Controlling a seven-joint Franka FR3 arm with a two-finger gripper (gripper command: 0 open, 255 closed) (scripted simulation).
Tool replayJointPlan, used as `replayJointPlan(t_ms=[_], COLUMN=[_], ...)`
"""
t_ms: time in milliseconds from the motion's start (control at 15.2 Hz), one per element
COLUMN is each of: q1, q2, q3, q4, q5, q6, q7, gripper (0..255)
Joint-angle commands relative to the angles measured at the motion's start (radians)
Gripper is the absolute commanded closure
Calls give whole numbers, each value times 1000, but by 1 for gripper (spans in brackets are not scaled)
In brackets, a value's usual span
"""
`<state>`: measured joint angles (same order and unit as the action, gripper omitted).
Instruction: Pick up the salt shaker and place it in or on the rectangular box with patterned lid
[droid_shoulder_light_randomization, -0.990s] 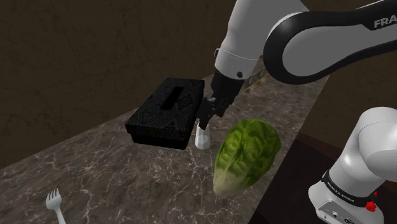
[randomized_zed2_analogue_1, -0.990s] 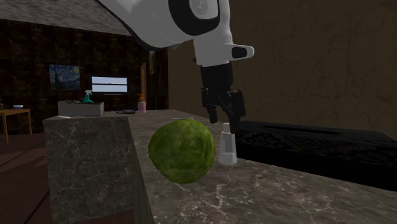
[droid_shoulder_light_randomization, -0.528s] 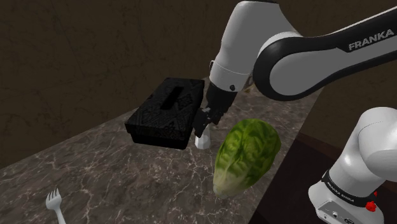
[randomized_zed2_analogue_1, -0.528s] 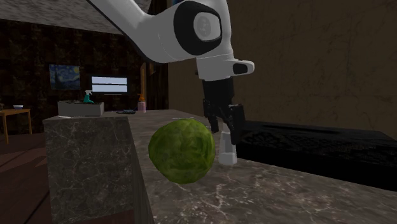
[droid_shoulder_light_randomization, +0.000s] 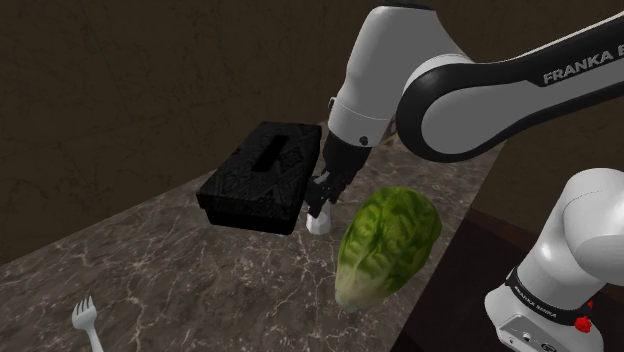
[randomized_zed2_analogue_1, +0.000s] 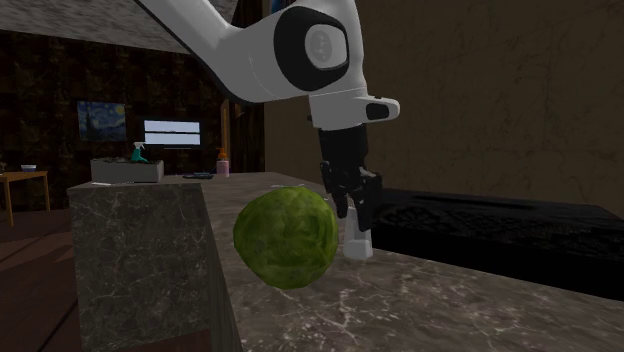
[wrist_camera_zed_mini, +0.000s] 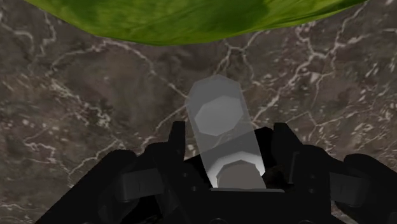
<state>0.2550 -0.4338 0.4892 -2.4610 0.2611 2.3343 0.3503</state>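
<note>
Fork (droid_shoulder_light_randomization: 88, 322) up front, lying at the near end of the marble counter (droid_shoulder_light_randomization: 190, 275). Further along, a green lettuce head (droid_shoulder_light_randomization: 388, 245) sits by the edge at the shoulder view's right. Just past it, mid-counter, the white salt shaker (droid_shoulder_light_randomization: 320, 223) stands upright, and the black gripper (droid_shoulder_light_randomization: 320, 200) is down over its top, fingers parted on either side, not clamping. Just beside the shaker, toward the wall-side edge, sits the black patterned-lid box (droid_shoulder_light_randomization: 262, 177).

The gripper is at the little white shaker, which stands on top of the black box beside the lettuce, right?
No: the shaker stands on the counter next to the black box, not on it; the shoulder view shows this. The gripper and lettuce are right.
</note>
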Motion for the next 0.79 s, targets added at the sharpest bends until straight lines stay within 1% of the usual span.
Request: replayJointPlan(t_ms=[0, 528, 726], q1=[0, 0, 0], q2=[0, 0, -15], q3=[0, 0, -9], q4=[0, 0, 29], q5=[0, 0, -2], q6=[0, 0, -44], q7=[0, 0, 0], gripper=[255, 255, 255])
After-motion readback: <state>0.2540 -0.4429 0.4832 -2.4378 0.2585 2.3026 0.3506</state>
